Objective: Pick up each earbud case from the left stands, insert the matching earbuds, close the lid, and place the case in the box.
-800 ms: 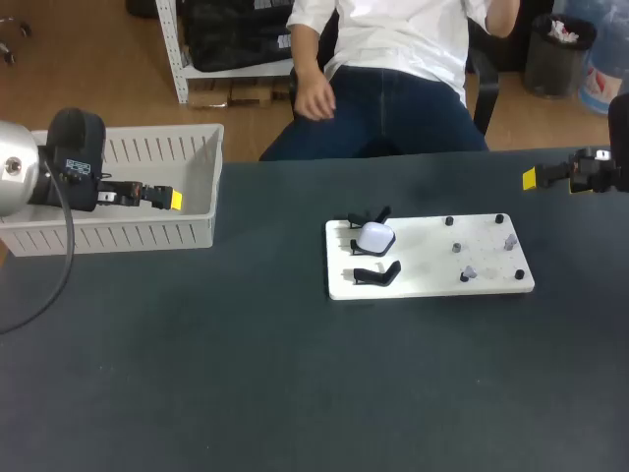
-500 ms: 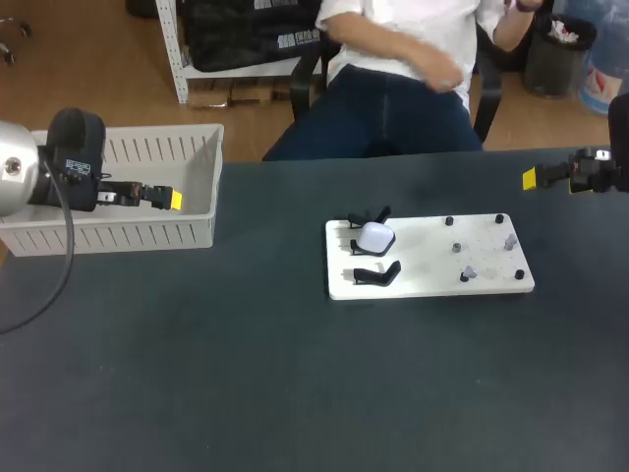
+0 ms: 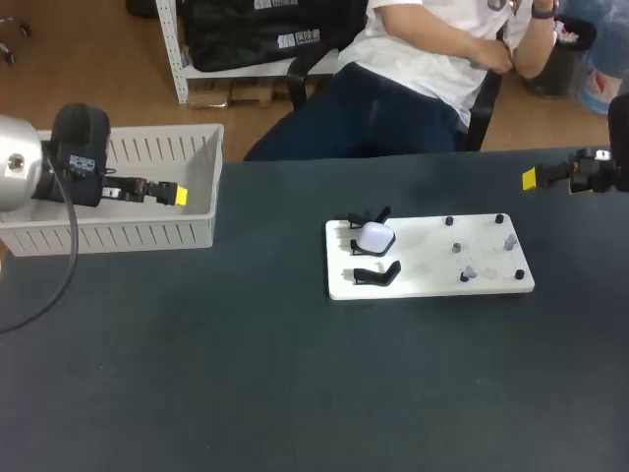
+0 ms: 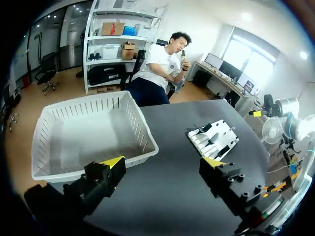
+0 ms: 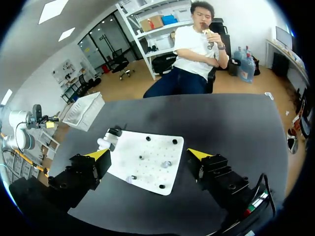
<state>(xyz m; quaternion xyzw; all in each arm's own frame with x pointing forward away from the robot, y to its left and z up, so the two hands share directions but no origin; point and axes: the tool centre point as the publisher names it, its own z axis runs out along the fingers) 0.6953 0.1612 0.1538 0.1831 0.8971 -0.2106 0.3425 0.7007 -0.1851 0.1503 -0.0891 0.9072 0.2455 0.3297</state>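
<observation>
Left gripper (image 4: 163, 162) fingers spread wide, empty, at white slatted plastic basket (image 3: 147, 231), well left of white rectangular peg board (image 3: 423, 280). Right gripper (image 5: 147, 154) released too, empty, beyond board's right end. White rounded earbud case (image 3: 374, 237) sits on board's left stands.

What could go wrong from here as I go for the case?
The left hand hangs at the box; swinging out may clip its wall. The white case sits close between black stands, so a grasp could snag them. The earbuds look tiny and easily knocked.
</observation>
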